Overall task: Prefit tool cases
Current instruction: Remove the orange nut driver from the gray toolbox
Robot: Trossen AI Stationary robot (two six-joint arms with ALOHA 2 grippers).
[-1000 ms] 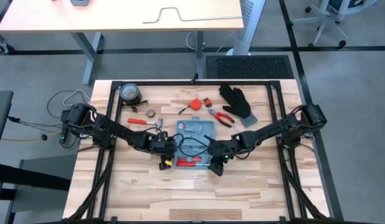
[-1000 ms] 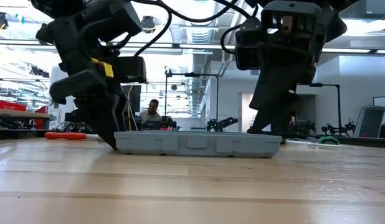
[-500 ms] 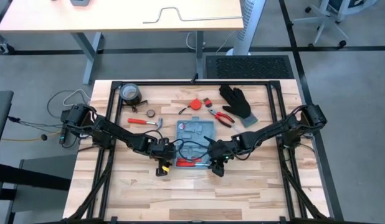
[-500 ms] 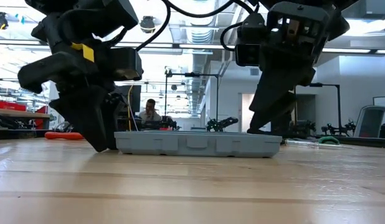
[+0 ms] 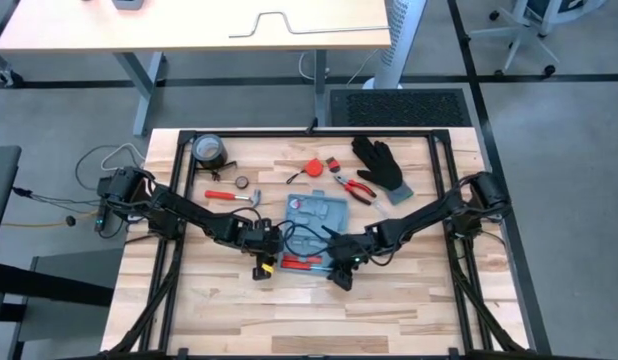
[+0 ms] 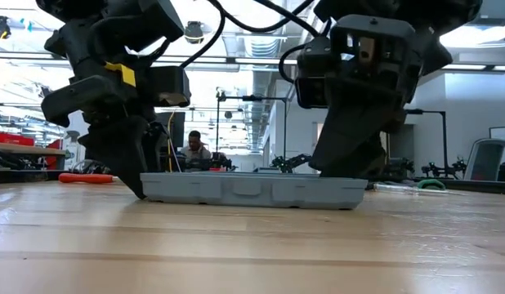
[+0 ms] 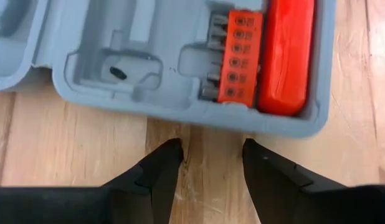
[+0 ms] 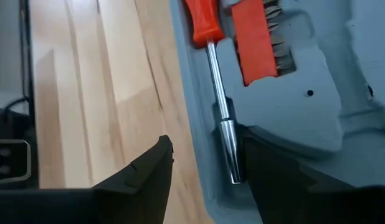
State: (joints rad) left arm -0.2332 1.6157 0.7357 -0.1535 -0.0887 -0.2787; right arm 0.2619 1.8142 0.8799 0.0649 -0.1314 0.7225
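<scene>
Bracketing the open tool case (image 5: 316,222) mid-desk: left gripper (image 7: 208,158) parted, empty; right gripper (image 8: 205,158) parted astride its rim. Next, probably closing to grip.

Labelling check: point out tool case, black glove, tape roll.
tool case (image 5: 314,212): high view, moulded slots inside.
black glove (image 5: 381,165): high view, middle of the palm.
tape roll (image 5: 208,150): high view, its upper face.

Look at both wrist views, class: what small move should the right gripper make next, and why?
Probably close the right gripper on the tool case's wall. Its open fingers straddle that rim, one over the wood, one inside beside the orange-handled screwdriver. The left gripper sits open just off the opposite edge, touching nothing.
</scene>
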